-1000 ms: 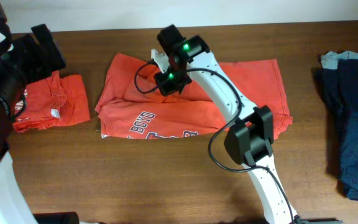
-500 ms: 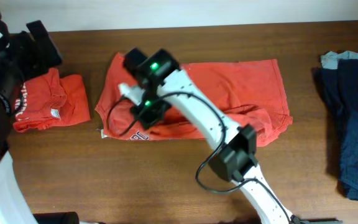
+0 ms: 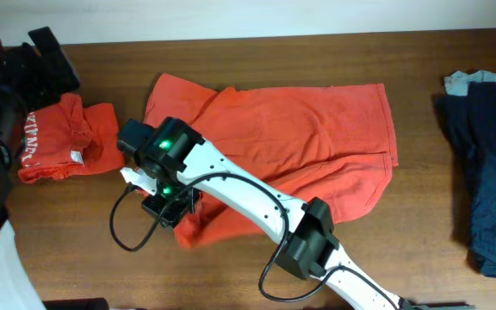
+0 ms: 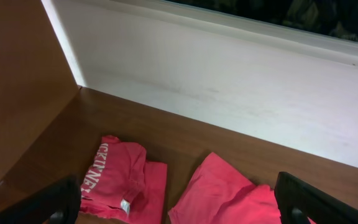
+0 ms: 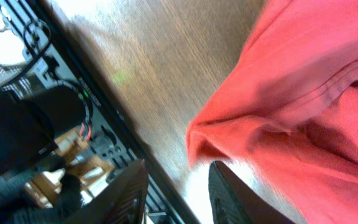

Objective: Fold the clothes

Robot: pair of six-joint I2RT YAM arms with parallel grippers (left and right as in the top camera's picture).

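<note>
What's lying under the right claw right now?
The folded corner of the spread red-orange cotton T-shirt, on the brown wooden table. From overhead the right claw covers that corner's edge; any lettering there is hidden.

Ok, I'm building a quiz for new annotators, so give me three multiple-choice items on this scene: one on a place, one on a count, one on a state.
1. Seen from overhead, where is the folded orange shirt?
A. under the spread shirt
B. left of the spread shirt
C. in the left hand

2. How many orange shirts lie on the table?
A. one
B. two
C. four

3. How is the left hand?
A. open, empty
B. shut on a shirt
C. shut, empty

Answers:
1. B, it lies apart, by the picture's left edge.
2. B, only those two are orange.
3. A, its fingers stand wide apart with nothing between them.
</note>
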